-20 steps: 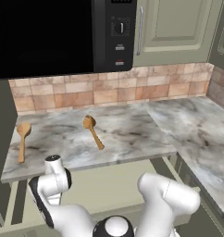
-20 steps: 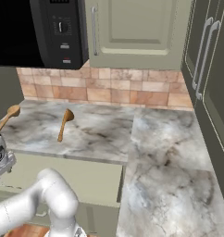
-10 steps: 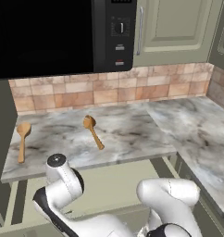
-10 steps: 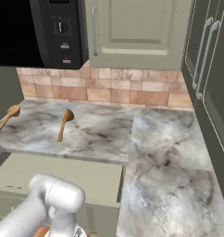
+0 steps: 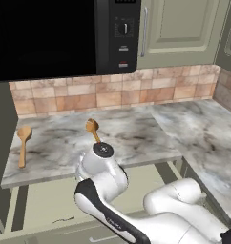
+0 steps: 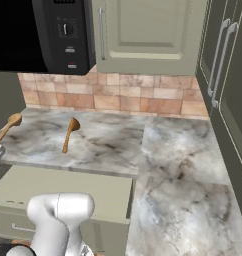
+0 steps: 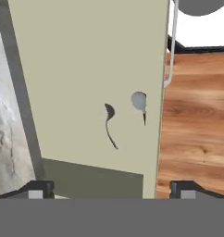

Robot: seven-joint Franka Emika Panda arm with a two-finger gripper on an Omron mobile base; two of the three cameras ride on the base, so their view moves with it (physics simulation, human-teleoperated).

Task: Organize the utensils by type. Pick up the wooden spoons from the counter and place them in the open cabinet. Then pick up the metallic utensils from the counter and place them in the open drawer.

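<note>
Two orange-brown wooden spoons lie on the marbled counter (image 5: pixel 136 133): one at the left end (image 5: pixel 23 143) (image 6: pixel 8 127), one near the middle (image 5: pixel 92 127) (image 6: pixel 70 133). Below the counter the pale olive drawer (image 6: pixel 63 187) (image 7: pixel 77 69) stands pulled out. In the hand view my gripper (image 7: pixel 113 190) hangs open above the drawer. The small grey metal spoon (image 7: pixel 140 104) shows over the drawer floor with a dark shadow beside it, clear of my fingertips (image 7: pixel 40 190). The grey-green wall cabinet (image 6: pixel 143 35) shows its panelled door.
A black microwave (image 5: pixel 55 33) hangs above the counter's left part. The brown-tile backsplash (image 5: pixel 112 93) runs behind. The counter turns a corner to the right (image 6: pixel 183 190). Tall cabinet doors (image 6: pixel 228 75) stand at the far right. Wooden floor (image 7: pixel 197 129) lies beyond the drawer front's silver handle (image 7: pixel 171 46).
My arm has swung to the right in front of the counter edge. Both wooden spoons lie where they were. The gripper has stayed open.
</note>
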